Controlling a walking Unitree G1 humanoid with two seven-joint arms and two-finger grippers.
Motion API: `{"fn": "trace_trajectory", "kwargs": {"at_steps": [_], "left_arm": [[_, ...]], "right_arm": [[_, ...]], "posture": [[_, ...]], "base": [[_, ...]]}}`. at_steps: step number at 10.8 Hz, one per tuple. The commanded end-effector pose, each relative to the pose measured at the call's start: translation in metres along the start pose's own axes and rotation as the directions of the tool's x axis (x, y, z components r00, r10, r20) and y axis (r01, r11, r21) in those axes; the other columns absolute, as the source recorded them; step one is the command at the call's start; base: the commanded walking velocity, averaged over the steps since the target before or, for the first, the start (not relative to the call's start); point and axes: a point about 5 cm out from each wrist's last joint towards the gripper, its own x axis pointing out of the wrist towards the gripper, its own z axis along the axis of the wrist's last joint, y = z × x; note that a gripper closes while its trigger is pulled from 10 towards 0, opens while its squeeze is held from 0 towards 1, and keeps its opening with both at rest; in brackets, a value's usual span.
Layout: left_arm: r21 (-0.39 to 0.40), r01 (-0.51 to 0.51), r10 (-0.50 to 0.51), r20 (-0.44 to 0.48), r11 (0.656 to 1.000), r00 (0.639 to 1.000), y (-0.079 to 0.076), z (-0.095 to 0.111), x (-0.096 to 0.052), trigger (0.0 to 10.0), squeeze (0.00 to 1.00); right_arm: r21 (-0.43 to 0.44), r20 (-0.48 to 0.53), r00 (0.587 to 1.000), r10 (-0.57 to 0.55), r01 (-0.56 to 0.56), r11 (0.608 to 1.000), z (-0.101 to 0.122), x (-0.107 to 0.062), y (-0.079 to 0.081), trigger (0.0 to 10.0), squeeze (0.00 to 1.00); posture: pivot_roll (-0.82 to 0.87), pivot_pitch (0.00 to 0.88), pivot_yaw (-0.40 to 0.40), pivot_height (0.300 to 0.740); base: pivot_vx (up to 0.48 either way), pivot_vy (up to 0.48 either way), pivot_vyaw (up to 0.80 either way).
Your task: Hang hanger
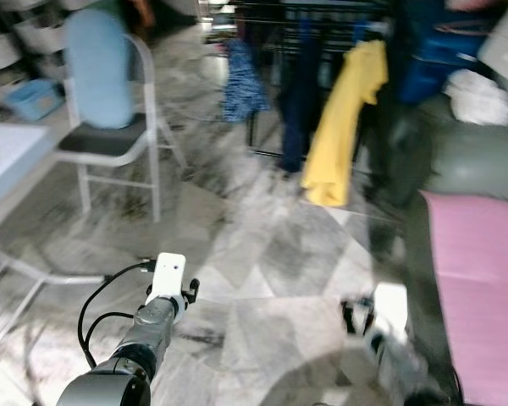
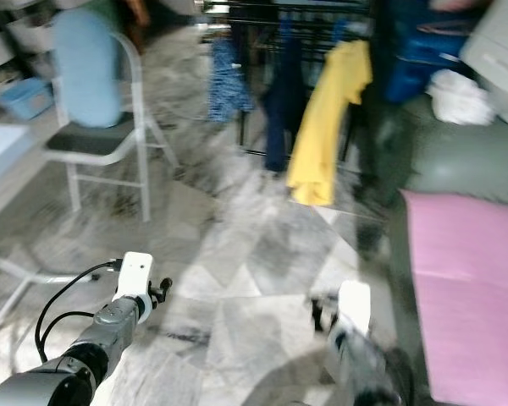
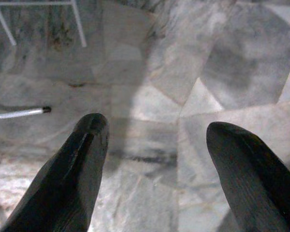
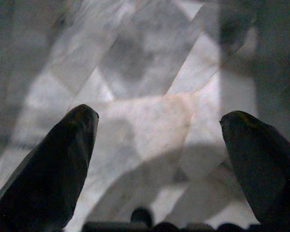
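Note:
Both eye views are blurred. A dark clothes rack [image 1: 322,10] stands at the back, with a yellow garment [image 1: 343,127], a dark blue one [image 1: 300,93] and a blue patterned one [image 1: 241,80] hanging on it. I cannot make out a separate hanger. My left arm [image 1: 152,321] reaches forward low on the left, and my left gripper [image 3: 154,128] is open over the marble floor with nothing between its fingers. My right arm [image 1: 381,330] is low on the right. My right gripper [image 4: 159,118] is also open and empty above the floor.
A white folding chair [image 1: 110,144] with a light blue back stands at the left, beside a white table edge [image 1: 4,161]. A pink mat [image 1: 483,288] lies at the right. A blurred dark figure, possibly a person [image 1: 402,144], stands by the rack. Grey marble floor [image 1: 262,254] spreads between.

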Motion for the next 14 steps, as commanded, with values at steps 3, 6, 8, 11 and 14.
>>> {"fn": "trace_trajectory", "kwargs": {"at_steps": [3,6,8,11,14], "left_arm": [[0.075,0.039,-0.035,-0.058,0.996,0.998,0.000,-0.020,-0.005,10.0,0.00],[0.101,0.065,-0.058,-0.071,0.993,0.996,-0.005,-0.025,-0.007,10.0,0.00],[0.097,0.065,-0.058,-0.074,0.993,0.996,-0.005,-0.026,-0.007,10.0,0.00],[0.092,0.047,-0.037,-0.109,0.995,0.993,0.000,-0.036,-0.010,10.0,0.00],[0.103,-0.037,0.053,-0.152,0.994,0.987,0.012,-0.044,-0.012,10.0,0.00]], "right_arm": [[-0.067,-0.094,0.994,0.050,-0.057,0.996,-0.030,-0.011,0.008,10.0,0.00],[-0.080,-0.085,0.995,0.054,-0.061,0.995,-0.027,-0.010,0.007,10.0,0.00],[-0.083,-0.076,0.995,0.061,-0.068,0.994,-0.023,-0.008,0.009,10.0,0.00],[-0.097,-0.074,0.994,0.076,-0.083,0.992,-0.019,-0.006,0.013,10.0,0.00],[-0.104,-0.123,0.985,0.118,-0.131,0.986,-0.029,-0.009,0.018,10.0,0.00]], "posture": [[-0.25,0.032,0.092,0.740],[-0.25,0.033,0.091,0.740],[-0.24,0.031,0.088,0.740],[-0.23,0.030,0.087,0.740],[-0.20,0.018,0.060,0.740]], "base": [[0.413,0.082,0.00],[0.426,0.000,0.00],[0.429,0.000,0.00],[0.393,0.274,0.00],[0.085,0.126,0.00]]}}
